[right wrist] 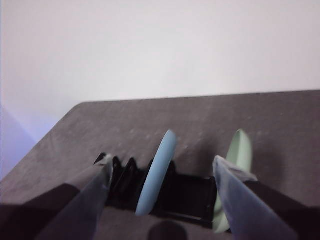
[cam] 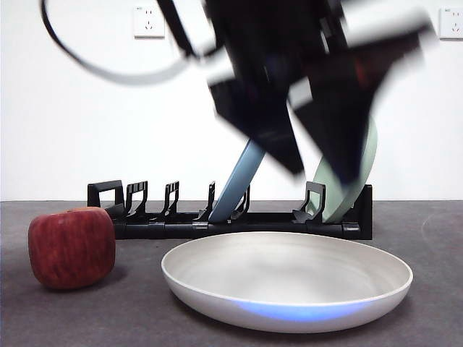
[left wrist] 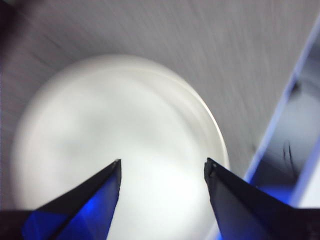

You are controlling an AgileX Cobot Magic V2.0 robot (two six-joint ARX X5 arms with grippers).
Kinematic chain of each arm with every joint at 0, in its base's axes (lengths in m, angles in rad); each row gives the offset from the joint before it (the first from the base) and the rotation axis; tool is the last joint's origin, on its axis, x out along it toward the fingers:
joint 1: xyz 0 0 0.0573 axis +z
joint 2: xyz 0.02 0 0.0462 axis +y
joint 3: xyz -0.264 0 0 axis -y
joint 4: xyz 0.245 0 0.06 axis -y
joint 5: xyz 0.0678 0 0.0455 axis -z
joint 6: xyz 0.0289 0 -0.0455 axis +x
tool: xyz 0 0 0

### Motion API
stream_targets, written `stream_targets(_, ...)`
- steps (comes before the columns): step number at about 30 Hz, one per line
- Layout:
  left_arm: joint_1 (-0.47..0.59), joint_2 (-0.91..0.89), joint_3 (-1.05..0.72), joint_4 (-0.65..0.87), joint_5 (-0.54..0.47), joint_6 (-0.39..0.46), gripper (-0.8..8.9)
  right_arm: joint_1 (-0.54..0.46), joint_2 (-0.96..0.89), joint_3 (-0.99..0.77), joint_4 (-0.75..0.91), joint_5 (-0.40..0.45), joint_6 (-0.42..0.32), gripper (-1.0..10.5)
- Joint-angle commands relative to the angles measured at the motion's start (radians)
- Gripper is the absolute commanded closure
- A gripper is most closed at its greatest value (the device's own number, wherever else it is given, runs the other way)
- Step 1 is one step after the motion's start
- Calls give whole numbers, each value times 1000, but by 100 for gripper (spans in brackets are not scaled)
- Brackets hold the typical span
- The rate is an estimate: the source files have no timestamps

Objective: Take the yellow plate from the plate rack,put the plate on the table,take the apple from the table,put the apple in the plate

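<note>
Nearest the front camera, the yellow plate (cam: 287, 278) lies flat on the table (cam: 427, 318), out of the rack. The apple (cam: 71, 246) sits beside it, apart, near the rack's bracket end. The left gripper (left wrist: 162, 172) hangs over the plate, jaws part open, empty. Behind, the plate rack (cam: 239, 220) holds a light blue plate (cam: 237, 181) and a sage green plate (cam: 354, 181). The right gripper (right wrist: 160, 170) faces them, jaws part open, empty. The apple looks firm, smooth, roundish and likely slippery: best gripped across its widest middle.
</note>
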Motion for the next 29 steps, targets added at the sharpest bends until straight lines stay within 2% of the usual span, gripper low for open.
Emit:
stream_targets(1, 68, -89, -3, 19, -13, -23, 530, 39, 25, 2, 12, -53, 5, 602)
stream_targets(2, 96, -128, -3, 19, -19, -24, 530, 56, 37, 2, 14, -74, 5, 602)
stream_targets(6, 225, -275, -3, 6, -61, -23, 530, 143, 95, 2, 17, -75, -10, 601)
stream_targets(15, 605, -608, -3, -56, -86, -19, 530, 435, 299, 5, 88, -71, -56, 599)
stream_targets(18, 710, -700, -3, -77, -86, 5, 530, 527, 393, 31, 87, -55, -79, 599)
stream_targets(22, 811, -808, -3, -119, -84, 7, 531, 629, 529, 106, 41, 13, -145, 585)
stream_targets(24, 840, -858, -3, -147, -84, 17, 531, 690, 613, 167, 11, 69, -183, 500)
stream_targets(27, 860, -927, -3, -206, -84, 29, 531, 772, 761, 295, -48, 183, -259, 468)
stream_targets(29, 860, -951, -3, -251, -84, 29, 531, 816, 853, 359, -65, 227, -290, 468)
